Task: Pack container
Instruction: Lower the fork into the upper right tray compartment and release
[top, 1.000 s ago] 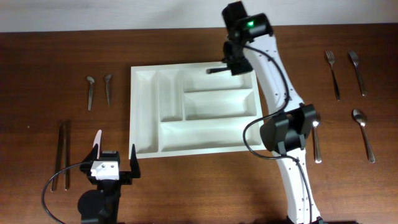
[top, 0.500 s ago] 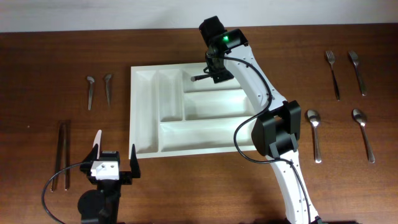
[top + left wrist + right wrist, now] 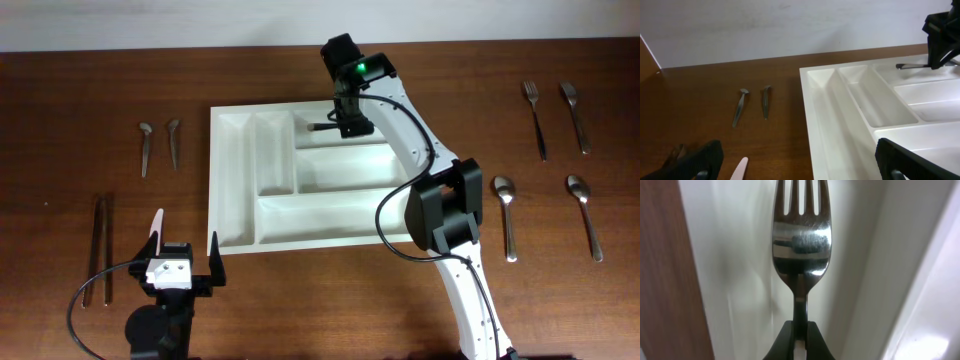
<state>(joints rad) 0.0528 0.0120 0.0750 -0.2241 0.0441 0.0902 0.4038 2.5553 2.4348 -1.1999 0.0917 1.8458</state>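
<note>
Jaws of the right gripper (image 3: 350, 122) are clenched on a fork (image 3: 801, 235), pinching the handle just behind the head. Left gripper (image 3: 183, 250): jaws spread, empty, at 7 o'clock off the tray.

Cutlery tray (image 3: 215, 180) sits mid-bench. Every compartment in view looks empty. The fork hangs over the long compartment at the tray's 12 o'clock edge, tines toward 3 o'clock.

Risk (judgement): the narrow pinch may let the fork pivot. Released askew, it could bridge a divider or tip over the far rim onto the bench (image 3: 80, 80).
</note>
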